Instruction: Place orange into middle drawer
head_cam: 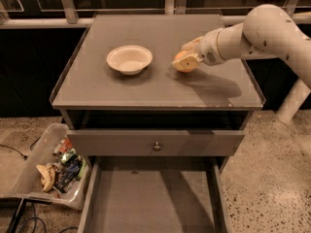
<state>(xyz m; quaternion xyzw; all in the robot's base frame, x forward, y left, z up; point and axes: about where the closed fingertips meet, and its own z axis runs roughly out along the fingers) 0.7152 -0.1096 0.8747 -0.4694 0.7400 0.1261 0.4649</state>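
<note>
The orange sits on the gray cabinet top, right of centre. My gripper reaches in from the right on the white arm and is closed around the orange, one finger behind it and one in front. The orange still rests on the surface. The middle drawer is pulled open at the bottom of the view, with a bare flat gray floor and nothing in it.
A cream-white bowl stands on the cabinet top, left of the orange. A closed drawer front with a small metal knob sits above the open drawer. A clear bin of rubbish is on the floor at the left.
</note>
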